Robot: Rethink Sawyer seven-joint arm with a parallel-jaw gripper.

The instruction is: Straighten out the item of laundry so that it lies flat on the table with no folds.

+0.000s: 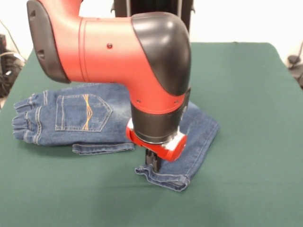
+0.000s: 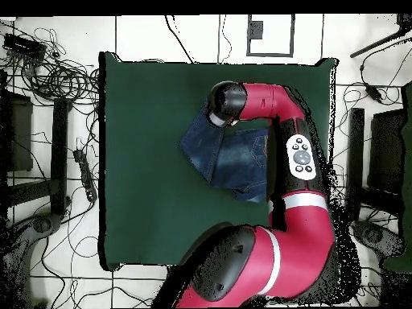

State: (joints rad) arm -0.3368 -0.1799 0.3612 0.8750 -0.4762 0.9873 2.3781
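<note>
The small blue denim jeans [image 1: 85, 118] lie on the dark green table [image 1: 246, 118]. Their gathered waistband is at the left, and a back pocket with orange wavy stitching faces up. One leg is folded under along the front edge. The other leg runs right and bends toward the camera, ending in a hem [image 1: 165, 180]. My gripper [image 1: 152, 164] points straight down and touches that leg just above the hem. In the overhead view the jeans [image 2: 229, 157] lie right of the table's [image 2: 145, 161] middle, and my wrist covers the gripper.
My red and black arm [image 1: 118, 47] crosses the front view and hides the middle of the jeans. In the overhead view, cables and stands [image 2: 56, 80] lie on the floor around the table. Green cloth surrounds the jeans on all sides.
</note>
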